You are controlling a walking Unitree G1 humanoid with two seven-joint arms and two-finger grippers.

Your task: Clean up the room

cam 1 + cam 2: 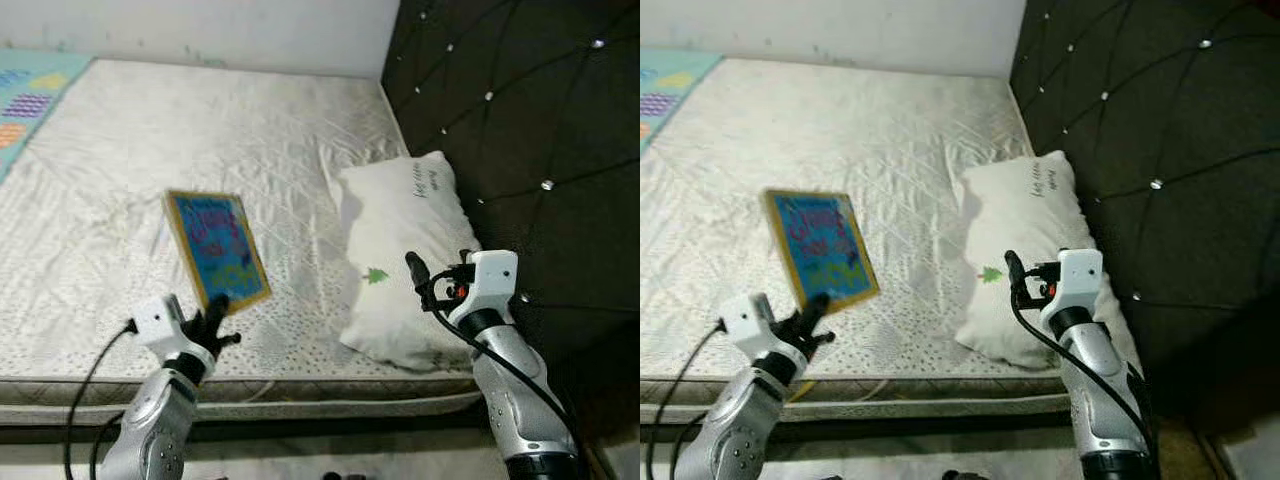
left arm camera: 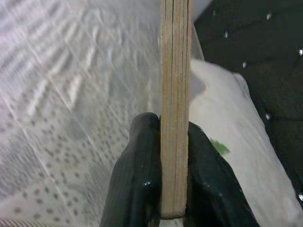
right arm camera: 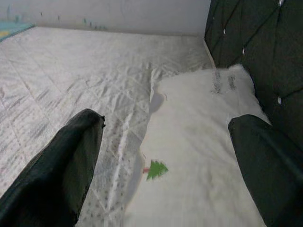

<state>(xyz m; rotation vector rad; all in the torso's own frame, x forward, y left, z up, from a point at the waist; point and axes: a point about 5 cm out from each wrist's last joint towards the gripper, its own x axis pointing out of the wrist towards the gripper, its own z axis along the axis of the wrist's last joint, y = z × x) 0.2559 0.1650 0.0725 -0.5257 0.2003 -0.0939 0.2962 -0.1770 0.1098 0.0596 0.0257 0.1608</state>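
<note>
Left claw [image 1: 213, 318] pinches upright picture board [image 1: 217, 250] by its lower edge; right claw [image 3: 165, 156] gapes wide.

The bed [image 1: 250, 130] is viewed downward from the head; the pillow [image 3: 199, 156], at two o'clock, is shared by both close wrist views.

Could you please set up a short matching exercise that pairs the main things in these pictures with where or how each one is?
Things:
1. puzzle board
2. pillow
3. left tool
4. right tool

States:
A. open, above the pillow
B. lying on the mattress by the dark headboard
C. held up on edge above the mattress
D. shut on the board's edge

Pairs: 1-C, 2-B, 3-D, 4-A
</note>
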